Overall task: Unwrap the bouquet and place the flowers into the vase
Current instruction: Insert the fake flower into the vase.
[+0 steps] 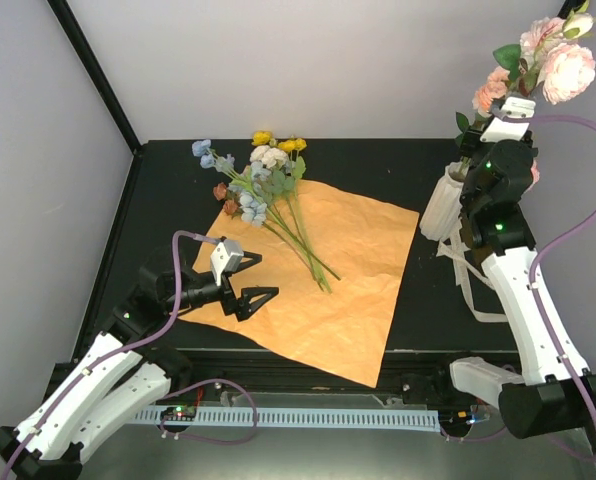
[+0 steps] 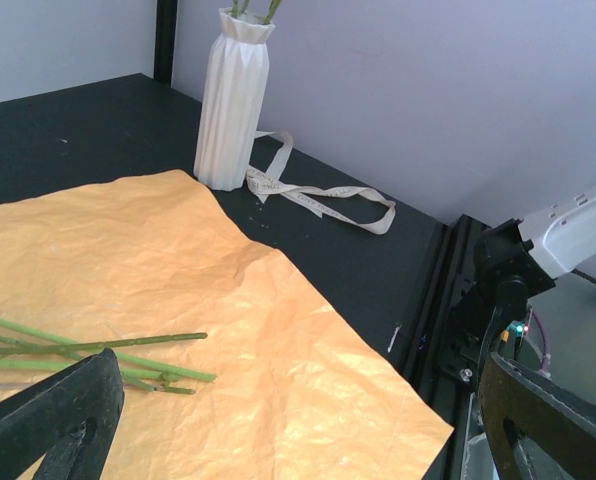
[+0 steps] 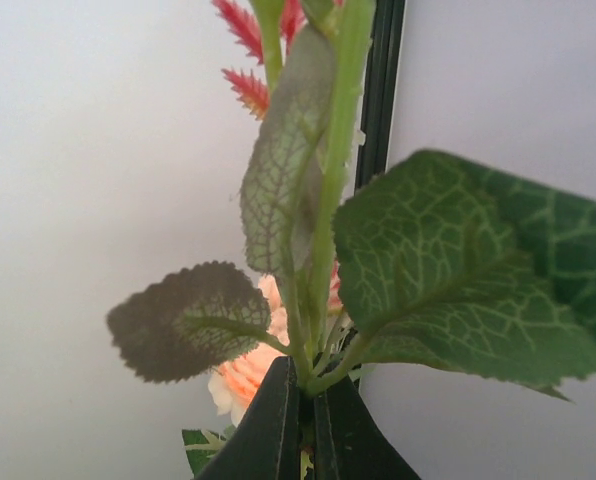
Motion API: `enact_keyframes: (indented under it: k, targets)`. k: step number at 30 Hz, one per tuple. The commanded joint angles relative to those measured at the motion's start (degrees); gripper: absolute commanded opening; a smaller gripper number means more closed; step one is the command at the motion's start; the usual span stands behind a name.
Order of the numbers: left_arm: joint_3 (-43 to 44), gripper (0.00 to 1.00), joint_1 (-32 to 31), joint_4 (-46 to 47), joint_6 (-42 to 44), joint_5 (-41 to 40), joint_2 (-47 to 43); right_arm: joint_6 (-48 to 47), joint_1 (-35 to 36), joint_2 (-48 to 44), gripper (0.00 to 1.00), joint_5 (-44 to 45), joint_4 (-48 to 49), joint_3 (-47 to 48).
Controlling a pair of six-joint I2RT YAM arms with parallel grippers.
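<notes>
The right gripper [image 3: 308, 400] is clamped on the smooth green stem of a pink, ruffled artificial flower spray [image 1: 556, 62] with veined leaves, held above the tall white ribbed vase [image 1: 441, 207], whose flared mouth shows green stems. The left gripper [image 1: 256, 279] hangs with jaws wide apart over the crinkled square sheet of orange paper [image 1: 348, 290], where blue, cream and yellow blooms on thin stems [image 1: 263, 180] lie. A flat cream ribbon [image 2: 323, 197] curls beside the vase's base on the black table [image 1: 378, 170].
</notes>
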Motion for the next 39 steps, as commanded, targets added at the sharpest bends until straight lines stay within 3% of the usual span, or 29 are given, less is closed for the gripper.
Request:
enact_keyframes:
  k: [1, 16, 27, 33, 39]
  targets:
    - [0.3, 0.99, -0.3, -0.6, 0.8, -0.5, -0.1, 5.4, -2.3, 1.2, 0.01, -4.2, -1.1, -1.2]
    - [0.3, 0.99, -0.4, -0.6, 0.8, -0.7, 0.3, 10.2, -4.1, 6.7, 0.13, -3.1, -12.3, 0.6]
    - [0.3, 0.99, -0.3, -0.7, 0.7, -0.9, 0.3, 13.1, -4.1, 7.6, 0.42, -2.2, -20.9, 5.2]
    - [0.4, 0.99, -0.4, -0.7, 0.7, -0.8, 0.5, 15.8, -4.1, 8.4, 0.62, -2.9, -27.4, 9.2]
    - [0.3, 0.99, -0.3, -0.7, 0.7, -0.8, 0.2, 17.5, -4.1, 9.1, 0.70, -2.5, -32.7, 11.2]
